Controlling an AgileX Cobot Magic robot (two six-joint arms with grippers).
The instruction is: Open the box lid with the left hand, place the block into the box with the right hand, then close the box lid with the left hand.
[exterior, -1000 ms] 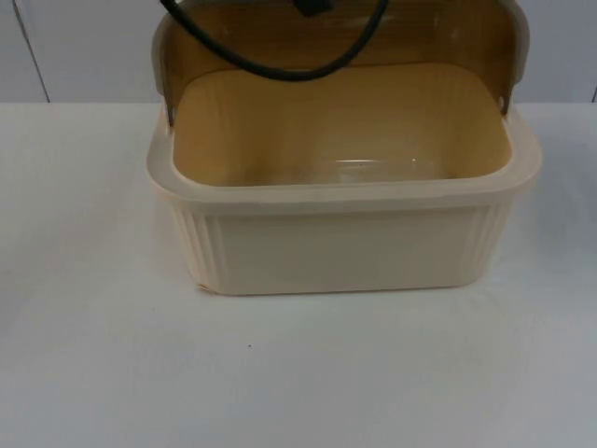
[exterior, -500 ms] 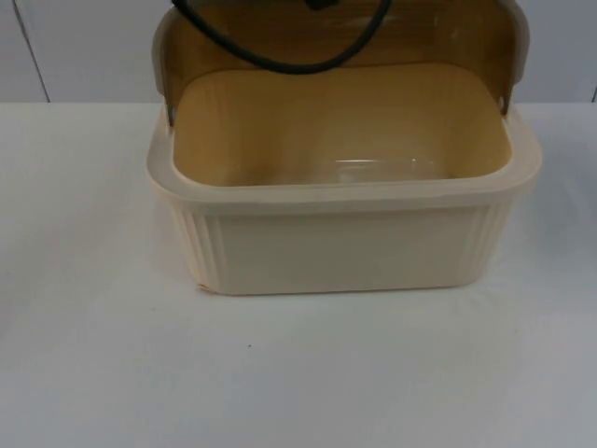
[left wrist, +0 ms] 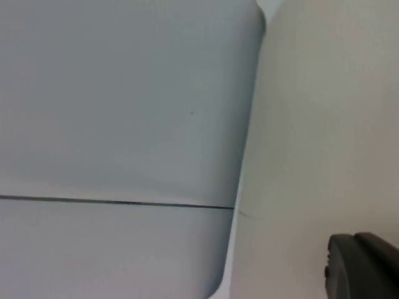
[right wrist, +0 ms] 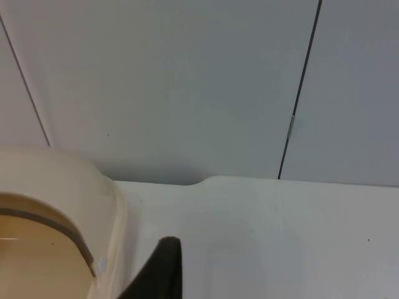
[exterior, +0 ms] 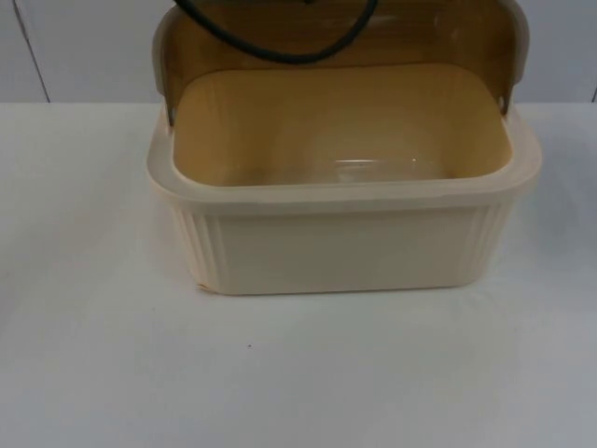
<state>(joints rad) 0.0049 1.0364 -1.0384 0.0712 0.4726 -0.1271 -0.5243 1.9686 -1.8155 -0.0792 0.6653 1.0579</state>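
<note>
The white table (exterior: 93, 373) runs back to the grey partition wall (exterior: 84, 47), whose panel seams show in both wrist views. On the table, toward the wall, stands the cream box (exterior: 345, 252), ribbed at its front corners, with a broad pale rim. Its amber lid (exterior: 336, 37) is swung up and back, standing behind the opening. The interior of the box, as far as the top view reaches, holds nothing; its floor shows only a faint glare.

In the right wrist view a rounded corner of the box (right wrist: 56, 187) and the edge of the lid sit near the wall, with bare table (right wrist: 280, 237) beside them. One black fingertip of the right gripper (right wrist: 163, 271) stands just beside the box wall; contact cannot be told, nor how far the jaws are apart.

In the left wrist view the left gripper (left wrist: 365, 265) shows as dark fingertips, close together, in front of the cream outer face of the raised lid. It grasps nothing visible.
</note>
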